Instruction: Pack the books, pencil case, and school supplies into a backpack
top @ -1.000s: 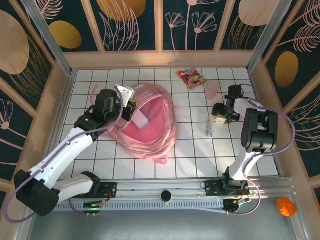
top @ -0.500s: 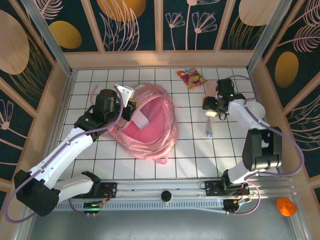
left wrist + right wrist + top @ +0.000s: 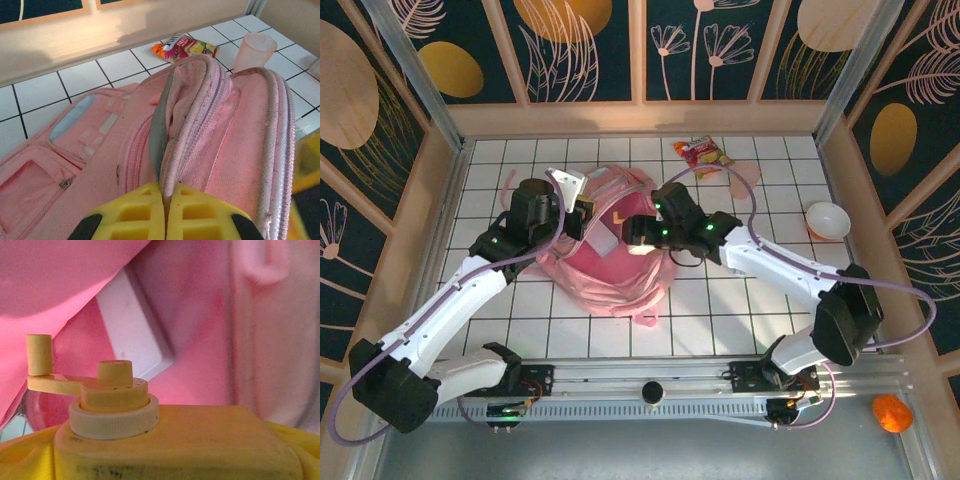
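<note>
The pink backpack (image 3: 620,270) lies open on the tiles. My left gripper (image 3: 165,200) is shut on its zipper rim (image 3: 192,100) and holds the mouth up; the same gripper sits at the bag's left edge (image 3: 582,215). My right gripper (image 3: 642,236) hangs over the opening, holding the school supplies, a pale yellow block with a round knob and small crank (image 3: 175,440). Inside the bag, just beyond the block, lies a pale oblong box, the pencil case (image 3: 132,330) (image 3: 603,240). The books are hidden.
A red-orange snack packet (image 3: 701,157) (image 3: 185,47) and a pink cup (image 3: 255,50) stand behind the backpack. A white bowl (image 3: 828,220) sits at the right wall. Wooden walls ring the tiled floor.
My right arm has swung left from the right side of the table, carrying the yellow block to the backpack's opening. The left gripper has kept its hold on the rim.
</note>
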Controlling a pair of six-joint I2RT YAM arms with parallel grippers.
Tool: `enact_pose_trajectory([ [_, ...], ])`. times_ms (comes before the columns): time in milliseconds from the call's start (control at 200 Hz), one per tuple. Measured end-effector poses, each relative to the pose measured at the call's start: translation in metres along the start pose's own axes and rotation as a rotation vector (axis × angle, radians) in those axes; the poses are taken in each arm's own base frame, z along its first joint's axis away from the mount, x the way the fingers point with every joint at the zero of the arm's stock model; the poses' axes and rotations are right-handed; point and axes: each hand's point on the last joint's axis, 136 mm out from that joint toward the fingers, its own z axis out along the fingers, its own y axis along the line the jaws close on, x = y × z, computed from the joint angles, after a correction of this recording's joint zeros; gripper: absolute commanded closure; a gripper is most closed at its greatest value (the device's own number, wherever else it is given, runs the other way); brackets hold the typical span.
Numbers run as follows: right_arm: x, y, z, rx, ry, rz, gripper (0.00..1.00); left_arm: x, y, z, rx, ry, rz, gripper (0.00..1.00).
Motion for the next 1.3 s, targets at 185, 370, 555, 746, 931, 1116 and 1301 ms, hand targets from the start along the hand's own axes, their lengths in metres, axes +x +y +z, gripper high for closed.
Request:
enact_pose_trajectory([
  [185, 0.008, 0.004, 0.017, -0.002, 0.012, 0.068, 0.12, -0.001, 0.0, 0.0, 0.001, -0.006, -0.012, 1.0],
  [370, 0.006, -0.007, 0.04, 0.031, 0.007, 0.123, 0.03, -0.001, 0.0, 0.0, 0.001, -0.005, -0.017, 1.0],
  [555, 0.001, -0.008, 0.045, 0.027, -0.008, 0.139, 0.02, 0.0, 0.0, 0.0, 0.001, -0.003, -0.017, 1.0],
  [746, 0.01, -0.007, 0.038, 0.021, -0.007, 0.148, 0.14, 0.002, 0.0, 0.001, 0.001, -0.001, -0.018, 1.0],
  [931, 0.066, 0.02, 0.025, -0.025, 0.086, 0.126, 0.33, 0.002, 0.0, 0.002, 0.001, -0.002, -0.017, 1.0],
  [1116, 0.109, 0.03, 0.031, -0.043, 0.169, 0.129, 0.43, 0.003, -0.001, 0.002, 0.01, -0.003, -0.018, 1.0],
  [1301, 0.097, 0.016, 0.061, -0.014, 0.142, 0.157, 0.5, 0.003, -0.006, 0.002, 0.036, 0.0, -0.017, 1.0],
])
